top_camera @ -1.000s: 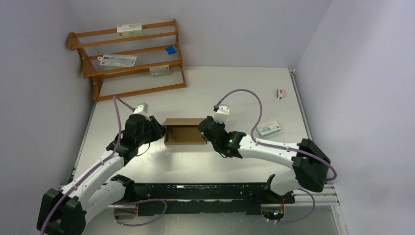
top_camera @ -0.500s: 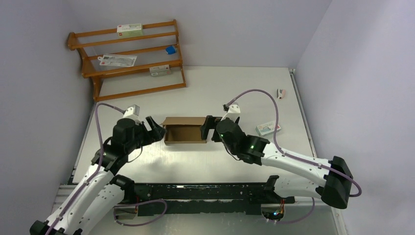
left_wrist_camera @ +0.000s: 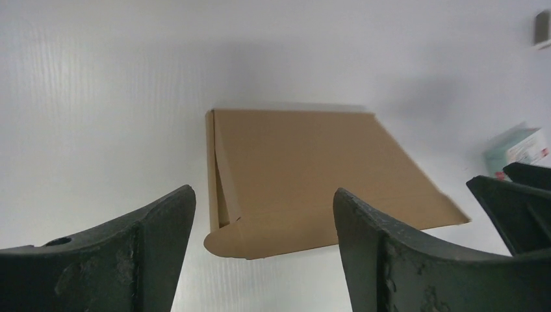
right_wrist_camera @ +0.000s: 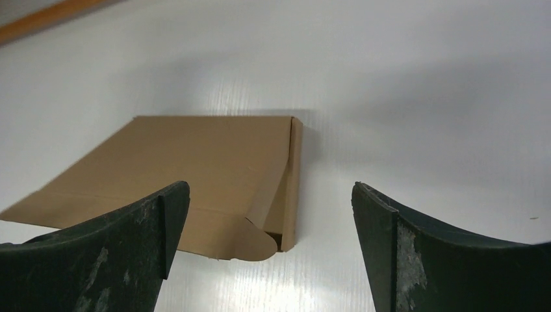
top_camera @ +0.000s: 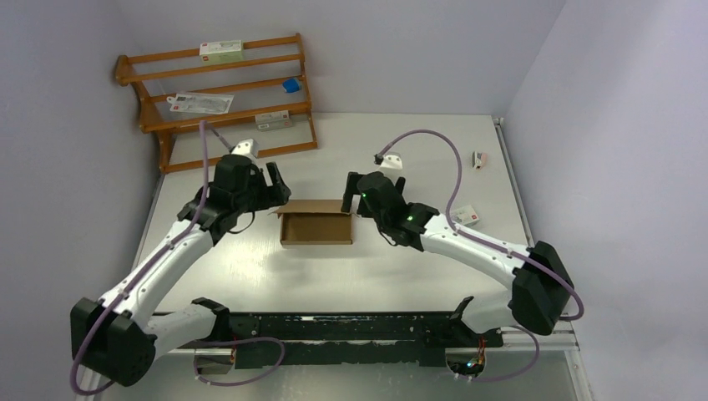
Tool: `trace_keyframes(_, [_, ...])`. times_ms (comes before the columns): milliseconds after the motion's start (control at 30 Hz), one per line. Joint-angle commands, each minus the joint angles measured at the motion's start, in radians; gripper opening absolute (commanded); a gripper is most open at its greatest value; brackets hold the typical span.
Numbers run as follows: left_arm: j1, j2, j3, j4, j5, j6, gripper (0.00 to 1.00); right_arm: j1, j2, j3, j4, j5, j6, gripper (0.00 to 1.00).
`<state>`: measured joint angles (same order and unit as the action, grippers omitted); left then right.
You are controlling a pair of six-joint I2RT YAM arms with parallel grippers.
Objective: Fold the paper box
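Observation:
The paper box (top_camera: pixel 316 225) is a brown cardboard mailer lying on the white table between my two grippers, and neither touches it. My left gripper (top_camera: pixel 279 185) hovers just behind its left end, open and empty. My right gripper (top_camera: pixel 357 192) hovers just behind its right end, also open and empty. In the left wrist view the paper box (left_wrist_camera: pixel 299 162) shows a broad panel slanting up toward the camera, with a rounded tab at its corner, beyond my open left gripper (left_wrist_camera: pixel 263 192). The right wrist view shows the box's (right_wrist_camera: pixel 188 156) other end beyond my open right gripper (right_wrist_camera: pixel 270 185).
A wooden rack (top_camera: pixel 221 100) with small white cartons and a blue item stands at the back left. A white printed carton (top_camera: pixel 463 217) lies right of the right arm, and a small object (top_camera: pixel 479 159) lies farther back right. The arm bases sit at the near edge.
Both grippers were shut against the box's ends one second ago. They have opened, let go and drawn back toward the far side. The box stays on the table.

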<state>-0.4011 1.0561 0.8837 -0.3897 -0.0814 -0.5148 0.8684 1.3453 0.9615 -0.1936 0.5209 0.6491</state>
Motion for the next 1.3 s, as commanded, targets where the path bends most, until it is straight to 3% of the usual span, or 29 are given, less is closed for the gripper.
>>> trace_keyframes(0, [0.000, 0.037, -0.052, 0.046, 0.078, 0.033, 0.81, -0.004, 0.043, 0.001, -0.008, -0.058, -0.001, 0.99])
trace_keyframes(667, [-0.002, -0.022, -0.423, 0.192, 0.181, -0.068, 0.63, -0.003, 0.069, -0.255, 0.181, -0.221, 0.015, 0.92])
trace_keyframes(1000, [-0.014, 0.019, -0.513, 0.258, 0.152, -0.084, 0.54, -0.003, 0.138, -0.380, 0.320, -0.223, 0.034, 0.84])
trace_keyframes(1267, [-0.078, 0.095, -0.523, 0.306, 0.112, -0.085, 0.50, -0.004, 0.168, -0.392, 0.332, -0.211, 0.027, 0.77])
